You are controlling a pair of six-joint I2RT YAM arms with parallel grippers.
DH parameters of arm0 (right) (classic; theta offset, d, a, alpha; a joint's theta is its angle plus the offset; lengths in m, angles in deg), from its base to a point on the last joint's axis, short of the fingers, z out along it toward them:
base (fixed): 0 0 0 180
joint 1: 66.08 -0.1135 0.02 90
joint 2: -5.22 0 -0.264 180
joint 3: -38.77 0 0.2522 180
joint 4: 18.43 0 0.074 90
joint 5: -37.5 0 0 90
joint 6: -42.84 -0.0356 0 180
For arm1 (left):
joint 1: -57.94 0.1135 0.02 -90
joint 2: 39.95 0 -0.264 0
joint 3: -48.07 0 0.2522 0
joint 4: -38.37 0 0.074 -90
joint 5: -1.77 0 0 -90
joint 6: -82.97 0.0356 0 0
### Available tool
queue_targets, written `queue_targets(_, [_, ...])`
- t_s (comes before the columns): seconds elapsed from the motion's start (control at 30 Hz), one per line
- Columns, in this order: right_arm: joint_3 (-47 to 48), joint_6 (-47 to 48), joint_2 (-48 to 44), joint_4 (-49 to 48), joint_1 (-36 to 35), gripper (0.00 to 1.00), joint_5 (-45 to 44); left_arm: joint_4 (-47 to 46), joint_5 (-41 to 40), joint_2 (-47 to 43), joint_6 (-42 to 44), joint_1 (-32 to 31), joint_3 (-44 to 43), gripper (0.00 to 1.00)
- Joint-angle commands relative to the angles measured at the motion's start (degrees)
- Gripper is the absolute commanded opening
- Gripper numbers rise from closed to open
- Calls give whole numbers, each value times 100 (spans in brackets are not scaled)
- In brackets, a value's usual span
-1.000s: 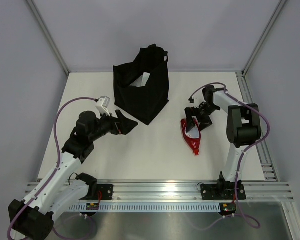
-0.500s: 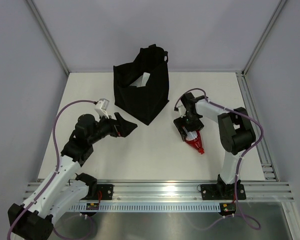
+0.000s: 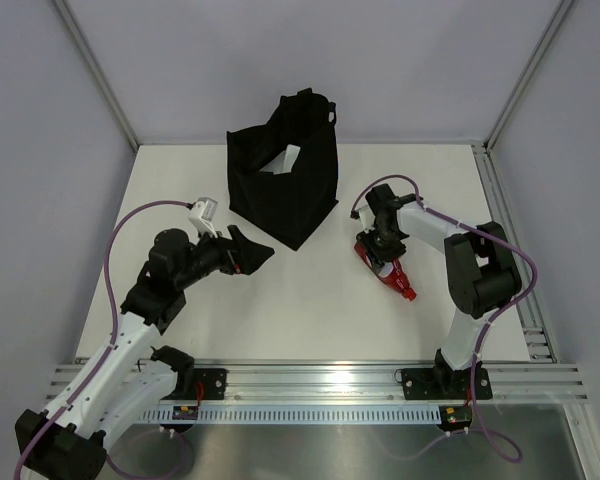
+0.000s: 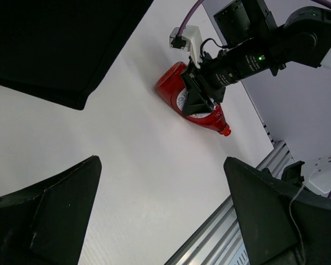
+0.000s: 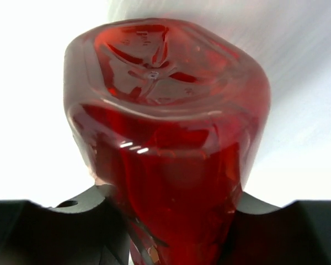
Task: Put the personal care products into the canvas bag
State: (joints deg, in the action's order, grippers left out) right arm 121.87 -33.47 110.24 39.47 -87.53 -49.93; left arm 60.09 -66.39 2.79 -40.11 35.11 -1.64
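A red bottle (image 3: 392, 275) lies on the white table to the right of the black canvas bag (image 3: 285, 195), its cap pointing to the near right. My right gripper (image 3: 382, 248) is shut on the red bottle (image 5: 165, 143), whose base fills the right wrist view between the black fingers (image 5: 60, 232). The left wrist view catches the same red bottle (image 4: 193, 105) with its pale label, under the right gripper. My left gripper (image 3: 255, 252) hangs open just left of the bag's near corner, and nothing sits between its fingers (image 4: 44, 215). The bag (image 4: 60, 44) stands upright with its mouth open.
A white tag (image 3: 291, 154) shows inside the bag's mouth. An aluminium rail (image 3: 320, 380) runs along the near table edge. Grey walls and metal posts (image 3: 95, 75) close the back and sides of the table.
My right gripper turned above the red bottle and closed on it. The bottle turned and shifted, its cap now pointing further right. The left arm barely moved.
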Motion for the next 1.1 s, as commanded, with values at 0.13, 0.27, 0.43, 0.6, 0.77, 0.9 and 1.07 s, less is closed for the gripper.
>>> queue_targets(0.13, [263, 537, 89, 207, 352, 0, 1385, 3, -5, -152, 91, -2, -36, 99])
queue_targets(0.27, [536, 696, 282, 472, 686, 0, 2237, 47, -31, -170, 91, -2, -53, 99])
queue_targets(0.43, [782, 793, 476, 841, 1089, 0, 3274, 161, -84, -152, 126, -2, -132, 99])
queue_targets(0.6, [906, 837, 345, 1009, 1292, 0, 4365, 328, -180, -187, 214, -2, -246, 99])
queue_targets(0.77, [1300, 626, -94, 1079, 1354, 0, 5068, 477, -260, -187, 284, -2, -413, 99])
queue_targets(0.9, [1976, 266, -297, 1141, 1354, 0, 5455, 680, -374, -205, 425, -2, -659, 99])
queue_targets(1.07, [3493, -603, -157, 983, 1310, 0, 5957, 908, -532, -213, 601, -2, -923, 99])
